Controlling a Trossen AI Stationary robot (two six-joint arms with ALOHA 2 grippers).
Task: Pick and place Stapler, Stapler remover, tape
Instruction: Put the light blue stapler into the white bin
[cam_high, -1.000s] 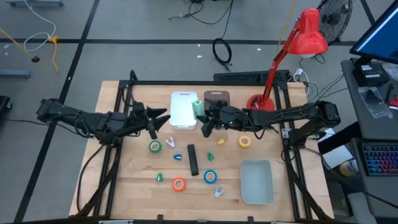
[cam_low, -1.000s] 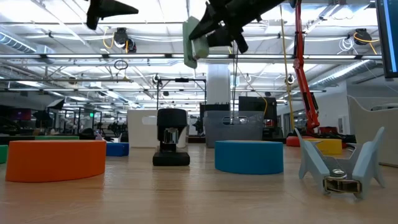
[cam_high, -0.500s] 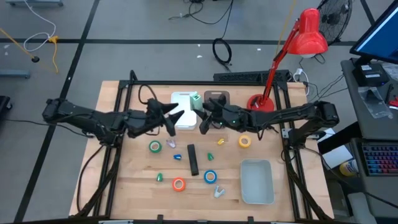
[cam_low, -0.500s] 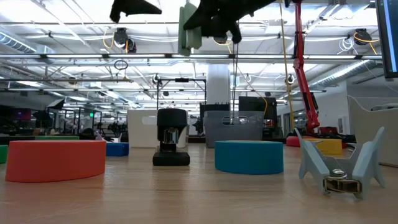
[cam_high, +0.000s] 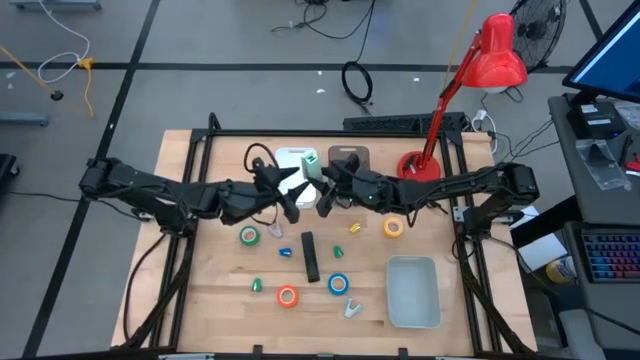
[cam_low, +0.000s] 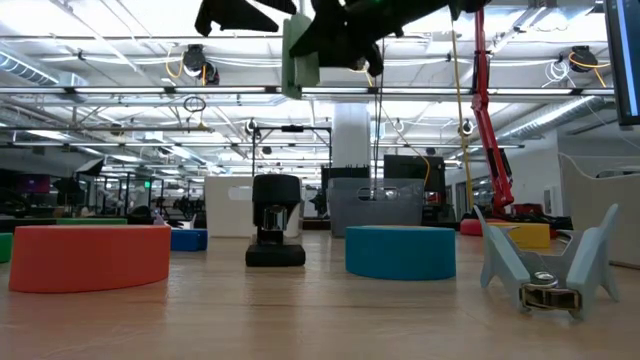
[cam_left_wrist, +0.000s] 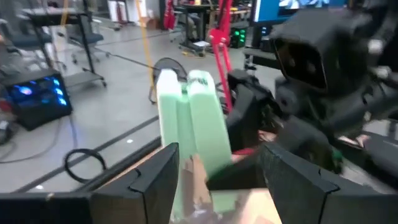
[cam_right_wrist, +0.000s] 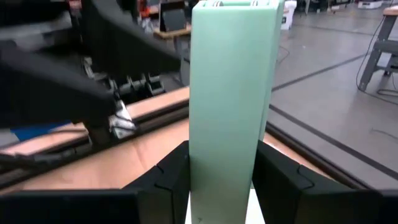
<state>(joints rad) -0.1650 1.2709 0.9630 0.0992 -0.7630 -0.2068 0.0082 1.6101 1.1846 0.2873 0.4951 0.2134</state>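
My right gripper (cam_high: 325, 192) holds a pale green stapler (cam_high: 314, 168) high above the table's middle, in front of the white tray (cam_high: 290, 158). The stapler shows in the low view (cam_low: 298, 62) at the top of the picture. My left gripper (cam_high: 291, 195) is open just left of the stapler (cam_left_wrist: 193, 118); a finger stands on either side of it, short of touching. Lying flat on the table are green (cam_high: 249, 236), yellow (cam_high: 393, 228), blue (cam_high: 339, 284) and orange (cam_high: 288, 296) tape rolls, a black stapler (cam_high: 311, 256) and a grey stapler remover (cam_high: 351, 308). My right gripper pinches the green stapler's body (cam_right_wrist: 227, 149) between its two fingers (cam_right_wrist: 166, 177), one on each long side. The stapler runs on forward past the fingertips. It is lifted clear of the table, standing upright in the low view, with its free end (cam_low: 297, 88) pointing down.
A pale grey bin (cam_high: 413, 290) sits near the table's right near corner. A brown pad (cam_high: 348, 155) and a red desk lamp (cam_high: 415, 165) stand at the far edge. A second pale remover (cam_high: 273, 229) and small coloured bits (cam_high: 257, 286) lie around the tape rolls.
My left gripper has moved toward the table's right, closing on the stapler held by my right gripper, and has stayed open. My right gripper has carried the stapler a little to the left and slightly higher.
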